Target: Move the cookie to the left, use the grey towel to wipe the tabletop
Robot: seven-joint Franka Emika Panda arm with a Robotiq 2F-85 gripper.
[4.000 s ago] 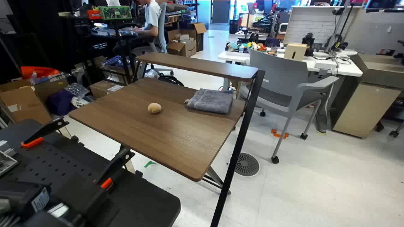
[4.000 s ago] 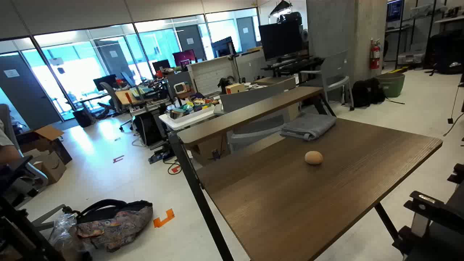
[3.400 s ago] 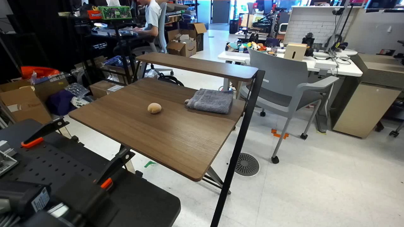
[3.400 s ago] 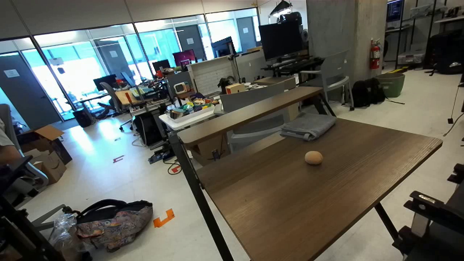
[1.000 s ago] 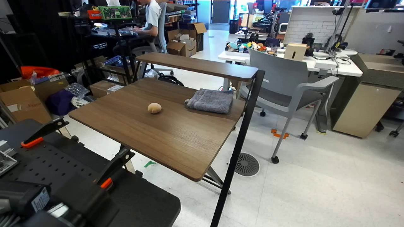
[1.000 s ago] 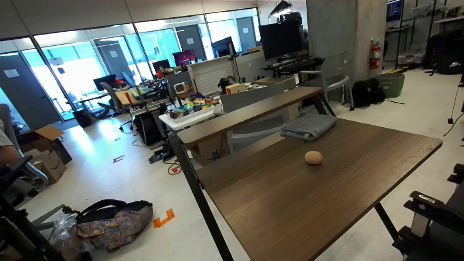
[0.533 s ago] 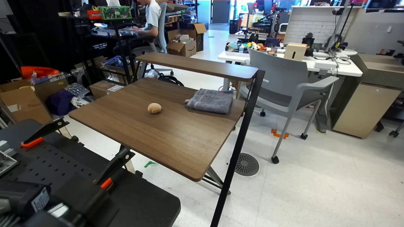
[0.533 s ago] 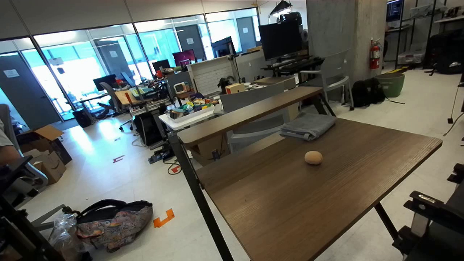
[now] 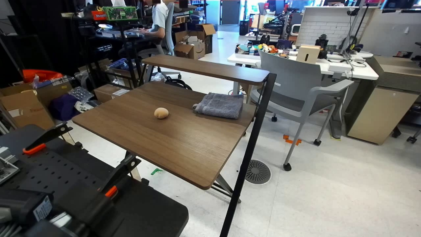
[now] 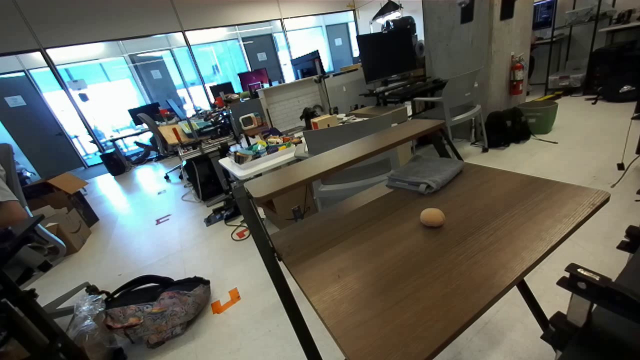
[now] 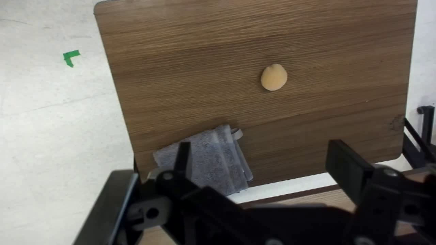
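While the brown worktop (image 9: 184, 144) carries the cookie (image 11: 274, 77) near its middle and the folded grey towel (image 9: 219, 105) at its edge beside the raised shelf (image 9: 207, 69), jaws stand parted wide, well above it. Grey chair (image 9: 289, 79) near the worktop's towel corner; pale floor (image 9: 329, 197) beneath.

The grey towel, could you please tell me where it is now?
In an exterior view, the grey towel lies folded on the tabletop, to the right of the tan cookie, near the raised shelf.
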